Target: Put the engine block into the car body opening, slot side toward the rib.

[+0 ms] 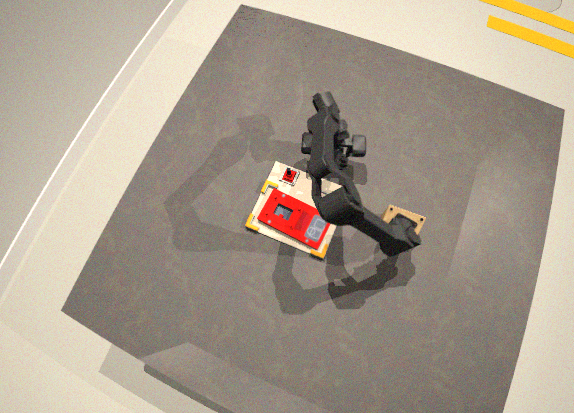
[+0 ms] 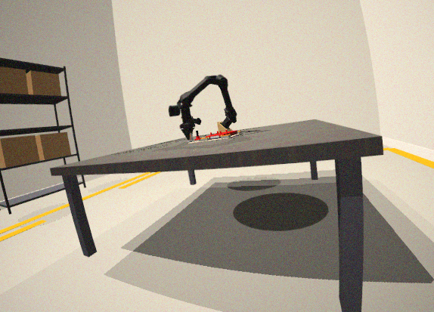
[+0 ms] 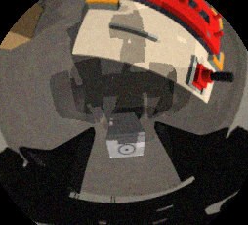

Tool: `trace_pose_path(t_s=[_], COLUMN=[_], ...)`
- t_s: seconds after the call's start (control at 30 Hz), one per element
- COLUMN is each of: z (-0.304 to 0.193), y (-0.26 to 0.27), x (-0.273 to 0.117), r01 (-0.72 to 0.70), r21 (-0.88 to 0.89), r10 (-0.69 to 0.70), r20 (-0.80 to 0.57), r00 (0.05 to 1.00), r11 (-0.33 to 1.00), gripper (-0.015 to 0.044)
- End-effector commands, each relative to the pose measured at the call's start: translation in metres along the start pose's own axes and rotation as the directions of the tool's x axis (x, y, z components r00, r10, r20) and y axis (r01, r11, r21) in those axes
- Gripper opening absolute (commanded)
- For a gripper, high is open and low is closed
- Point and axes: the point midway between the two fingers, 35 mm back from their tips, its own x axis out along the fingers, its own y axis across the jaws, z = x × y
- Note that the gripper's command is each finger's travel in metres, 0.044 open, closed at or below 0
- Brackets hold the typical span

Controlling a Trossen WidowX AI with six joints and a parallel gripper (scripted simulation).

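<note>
The engine block is a small grey block on the table, with a ring mark on its pale face in the wrist view. My gripper is open, its fingertips on either side of the block with gaps showing. The arm hides the block in the top view. Which side has the slot is not clear. The red car body lies on a cream board. Its rectangular opening shows empty in the top view, with a small red rib at its edge.
A red piece with a black upright post stands at the board's corner near the gripper. A thin grey bar lies on the board. Yellow corner pieces edge the car body. The arm's wooden base stands beyond the board.
</note>
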Motion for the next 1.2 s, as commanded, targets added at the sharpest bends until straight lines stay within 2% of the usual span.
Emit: trace_pose_path(t_s=[0.0, 0.27, 0.47, 0.57, 1.17], z=[0.001, 0.001, 0.001, 0.001, -0.006], y=[0.002, 0.002, 0.002, 0.001, -0.003], x=[0.003, 0.003, 0.003, 0.001, -0.053], r01=[0.003, 0.003, 0.003, 0.003, 0.001], r21=[0.009, 0.009, 0.009, 0.009, 0.011], r10=[-0.003, -0.003, -0.003, -0.003, -0.001], r20=[0.005, 0.005, 0.005, 0.005, -0.001], r00=[1.0, 1.0, 1.0, 1.0, 1.0], r11=[1.0, 1.0, 1.0, 1.0, 1.0], gripper=[0.0335, 0.0125, 0.0085, 0.0006, 0.0])
